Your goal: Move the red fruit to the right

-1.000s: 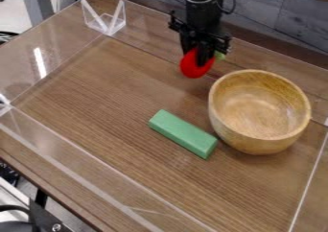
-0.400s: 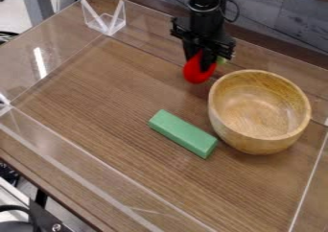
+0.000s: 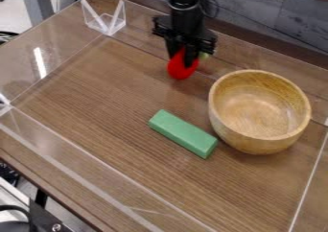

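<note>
One risk stands out: the small, rounded red toy fruit (image 3: 182, 67) could roll or slip if the black metal end effector (image 3: 186, 52) has only a shallow pinch on its top. The fingertips meet that top and grip it. The fruit is held near twelve o'clock above the brown wooden table (image 3: 90, 102). A low swing toward four o'clock could knock the round tan wooden bowl (image 3: 259, 111).
</note>
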Tool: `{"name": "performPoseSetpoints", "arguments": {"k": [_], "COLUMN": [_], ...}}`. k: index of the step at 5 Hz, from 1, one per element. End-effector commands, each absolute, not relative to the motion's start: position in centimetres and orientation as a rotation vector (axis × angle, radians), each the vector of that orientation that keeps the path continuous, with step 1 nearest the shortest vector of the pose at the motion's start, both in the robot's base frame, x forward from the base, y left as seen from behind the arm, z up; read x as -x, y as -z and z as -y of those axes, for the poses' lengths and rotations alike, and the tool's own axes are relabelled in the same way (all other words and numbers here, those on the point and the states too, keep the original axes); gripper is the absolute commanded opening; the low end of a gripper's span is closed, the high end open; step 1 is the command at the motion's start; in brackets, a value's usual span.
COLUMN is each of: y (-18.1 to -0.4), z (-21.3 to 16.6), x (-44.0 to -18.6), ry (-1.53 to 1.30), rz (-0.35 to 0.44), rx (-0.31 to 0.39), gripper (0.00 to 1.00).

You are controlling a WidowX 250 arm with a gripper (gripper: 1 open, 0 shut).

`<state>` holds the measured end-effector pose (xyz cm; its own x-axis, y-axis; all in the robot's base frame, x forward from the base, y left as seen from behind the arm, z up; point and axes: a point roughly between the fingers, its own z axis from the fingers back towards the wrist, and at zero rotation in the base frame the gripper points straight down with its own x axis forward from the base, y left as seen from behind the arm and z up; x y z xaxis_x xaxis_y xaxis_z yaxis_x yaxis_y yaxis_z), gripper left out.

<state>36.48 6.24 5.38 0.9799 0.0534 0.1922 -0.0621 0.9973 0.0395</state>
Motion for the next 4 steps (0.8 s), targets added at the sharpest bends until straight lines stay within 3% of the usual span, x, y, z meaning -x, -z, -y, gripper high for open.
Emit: {"name": "performPoseSetpoints", "arguments": {"k": [1, 2, 4], "y": [-8.0, -10.4, -11.2], "z": [-6.9, -5.6, -1.1], "x": [-37.4, -35.8, -30.6], "ry": [-0.055, 0.035, 0.019], "rz": [0.267, 0.297, 0.271], "rx": [-0.044, -0.028, -0.019], "gripper": [0.0, 0.0, 0.0]}}
